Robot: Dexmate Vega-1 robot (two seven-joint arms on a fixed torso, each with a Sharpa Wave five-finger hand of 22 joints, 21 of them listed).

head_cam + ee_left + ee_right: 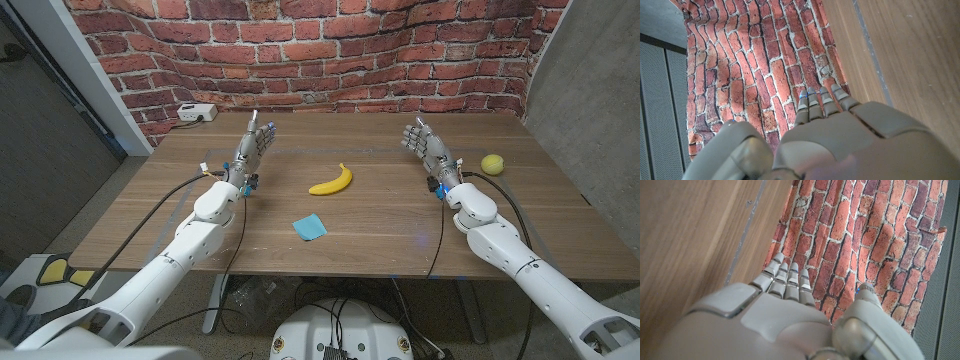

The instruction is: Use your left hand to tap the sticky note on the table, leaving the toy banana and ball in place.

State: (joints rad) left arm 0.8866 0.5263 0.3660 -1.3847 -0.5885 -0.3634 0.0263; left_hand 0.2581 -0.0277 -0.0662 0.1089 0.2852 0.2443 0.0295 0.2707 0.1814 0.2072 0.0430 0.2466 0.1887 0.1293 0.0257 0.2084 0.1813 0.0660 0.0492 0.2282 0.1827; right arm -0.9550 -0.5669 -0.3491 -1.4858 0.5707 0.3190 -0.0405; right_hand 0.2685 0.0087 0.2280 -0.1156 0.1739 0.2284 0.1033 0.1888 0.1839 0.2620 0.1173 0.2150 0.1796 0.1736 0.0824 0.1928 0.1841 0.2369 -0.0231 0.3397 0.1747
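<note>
The left hand (256, 142) stood over the tabletop's (400, 225) far left part, fingers straight and apart, holding nothing. The right hand (428, 147) stood likewise toward the far right, also released. The blue sticky note (310, 227) lay near the tabletop's middle, closer to the near edge, with the toy banana (332, 181) beyond it. The yellow ball (492, 164) sat near the right edge.

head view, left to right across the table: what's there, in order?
White power strip → left hand → blue sticky note → toy banana → right hand → yellow-green ball. Note and banana overlap a little in their left-right span; ordered by their middles.
</note>
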